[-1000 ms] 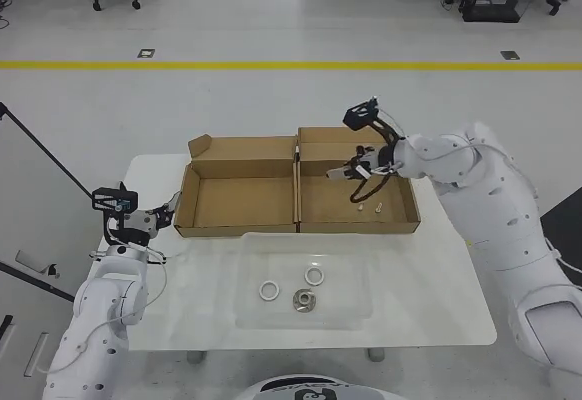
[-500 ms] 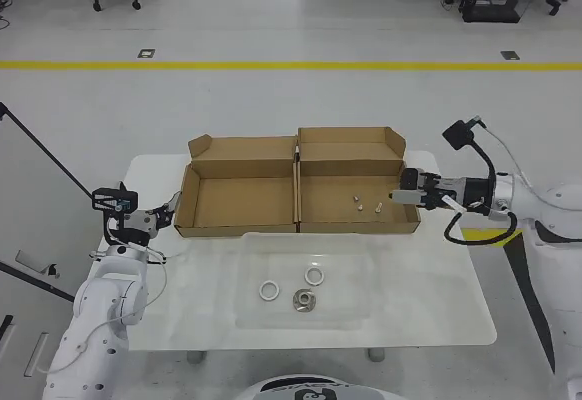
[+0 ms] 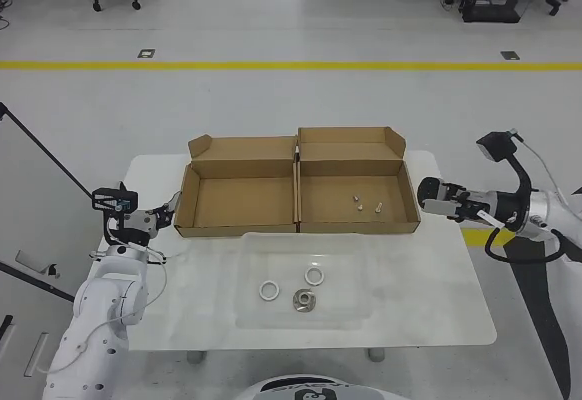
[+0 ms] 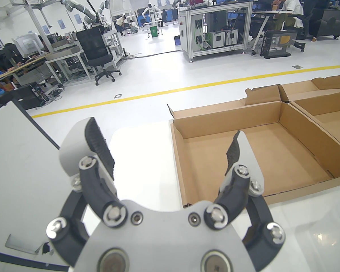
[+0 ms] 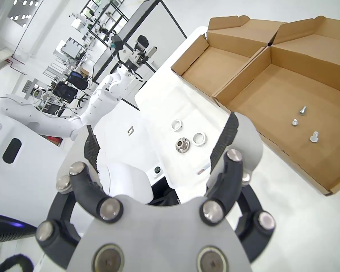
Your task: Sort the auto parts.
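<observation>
Auto parts: three bolts (image 5: 294, 122) lie in the right box (image 3: 409, 195); the left box (image 3: 236, 205) holds none. Two white rings (image 3: 269, 291) and a metal flange (image 3: 303, 300) sit in the clear tray (image 3: 351, 250), near side, unsorted. Roughly half done, by my reckoning. Right gripper (image 3: 426, 189) hangs just right of the right box, jaws wide, holding nothing. Left gripper (image 4: 164, 130) sits beside the left box's left wall, likewise wide and empty.

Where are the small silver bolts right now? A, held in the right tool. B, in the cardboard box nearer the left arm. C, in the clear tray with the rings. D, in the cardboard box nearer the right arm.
D: the bolts lie on the floor of that cardboard box, and the right tool is open and empty.
</observation>
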